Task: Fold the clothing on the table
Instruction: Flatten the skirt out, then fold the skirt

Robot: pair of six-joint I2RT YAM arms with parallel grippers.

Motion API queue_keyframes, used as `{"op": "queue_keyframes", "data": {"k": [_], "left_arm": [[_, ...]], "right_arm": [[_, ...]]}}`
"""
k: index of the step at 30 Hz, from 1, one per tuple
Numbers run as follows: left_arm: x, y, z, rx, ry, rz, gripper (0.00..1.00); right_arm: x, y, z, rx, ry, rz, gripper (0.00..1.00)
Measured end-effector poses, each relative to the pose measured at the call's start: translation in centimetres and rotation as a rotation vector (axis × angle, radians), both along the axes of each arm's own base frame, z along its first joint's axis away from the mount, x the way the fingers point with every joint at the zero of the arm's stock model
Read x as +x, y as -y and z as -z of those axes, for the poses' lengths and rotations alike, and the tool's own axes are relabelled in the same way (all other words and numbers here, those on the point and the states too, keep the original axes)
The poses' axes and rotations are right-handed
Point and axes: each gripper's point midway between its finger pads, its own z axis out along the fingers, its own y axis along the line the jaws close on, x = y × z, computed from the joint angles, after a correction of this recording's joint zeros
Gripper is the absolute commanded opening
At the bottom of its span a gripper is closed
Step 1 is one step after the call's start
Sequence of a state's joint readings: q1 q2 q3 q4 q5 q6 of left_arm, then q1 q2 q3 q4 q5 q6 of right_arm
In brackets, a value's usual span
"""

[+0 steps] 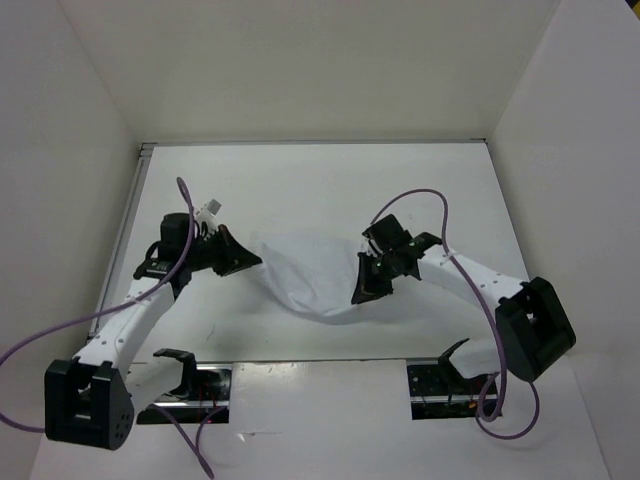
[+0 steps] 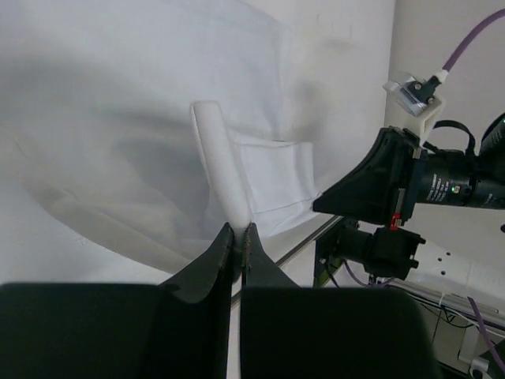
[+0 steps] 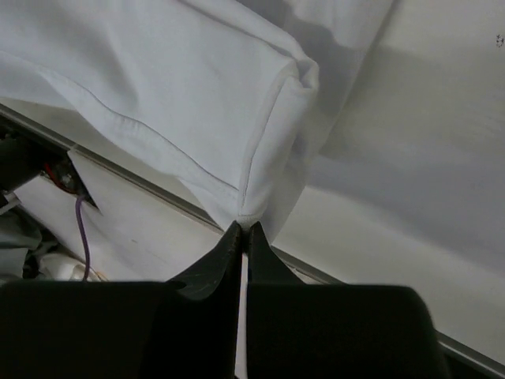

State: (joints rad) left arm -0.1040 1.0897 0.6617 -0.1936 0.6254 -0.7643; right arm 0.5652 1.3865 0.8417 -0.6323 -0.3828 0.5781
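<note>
The white clothing [image 1: 305, 270] hangs stretched between my two grippers above the table [image 1: 300, 180], sagging toward the near edge. At its left end my left gripper [image 1: 255, 260] is shut on a rolled-up corner of the clothing [image 2: 225, 170]; its fingertips [image 2: 239, 230] pinch the fabric. My right gripper [image 1: 358, 296] is shut on a seamed corner of the clothing [image 3: 197, 87] at the right end, jaws pressed together at the hem [image 3: 243, 227]. The right arm's wrist [image 2: 426, 185] shows at the right of the left wrist view.
White walls [image 1: 90, 120] enclose the table on the left, back and right. A thin metal rail [image 1: 320, 362] runs along the near edge, with the arm mounts [image 1: 190, 385] beside it. Purple cables [image 1: 490, 330] loop off both arms.
</note>
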Motion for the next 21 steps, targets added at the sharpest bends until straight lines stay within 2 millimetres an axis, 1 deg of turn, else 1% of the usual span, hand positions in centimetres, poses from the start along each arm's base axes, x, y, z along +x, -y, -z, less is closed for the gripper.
{"op": "queue_keyframes", "data": {"k": [1, 3, 6, 7, 10, 12, 14, 16, 18, 21], "left_arm": [[-0.4, -0.1, -0.5, 0.0, 0.019, -0.004, 0.0], [-1.1, -0.3, -0.2, 0.007, 0.019, -0.014, 0.0], [-2.0, -0.8, 2.0, 0.037, -0.066, -0.038, 0.0], [-2.2, -1.1, 2.8, 0.054, -0.1, -0.052, 0.0], [-2.0, -1.9, 3.8, 0.102, -0.136, -0.097, 0.0], [-1.5, -2.5, 3.8, 0.133, -0.143, -0.128, 0.0], [-0.4, -3.1, 3.4, 0.162, -0.13, -0.165, 0.0], [0.9, -3.8, 2.7, 0.181, -0.107, -0.202, 0.0], [1.9, -4.3, 2.5, 0.2, -0.095, -0.232, 0.0], [3.0, -4.9, 3.0, 0.223, -0.106, -0.259, 0.0]], "right_arm": [[0.0, -0.1, -0.3, 0.007, 0.005, 0.007, 0.01], [0.2, 0.0, -0.5, -0.003, 0.004, 0.031, 0.01], [0.7, 0.4, -0.6, -0.04, 0.005, 0.053, 0.01], [1.3, 0.4, -1.0, -0.048, 0.015, 0.064, 0.01], [3.5, 0.0, -2.3, -0.053, 0.069, 0.084, 0.01], [5.3, -0.1, -3.3, -0.056, 0.107, 0.105, 0.01], [7.1, -0.2, -4.0, -0.063, 0.144, 0.12, 0.01], [8.8, -0.1, -4.3, -0.076, 0.169, 0.132, 0.01], [10.2, 0.1, -4.0, -0.095, 0.181, 0.14, 0.01], [11.5, 0.5, -2.9, -0.128, 0.175, 0.139, 0.01]]}}
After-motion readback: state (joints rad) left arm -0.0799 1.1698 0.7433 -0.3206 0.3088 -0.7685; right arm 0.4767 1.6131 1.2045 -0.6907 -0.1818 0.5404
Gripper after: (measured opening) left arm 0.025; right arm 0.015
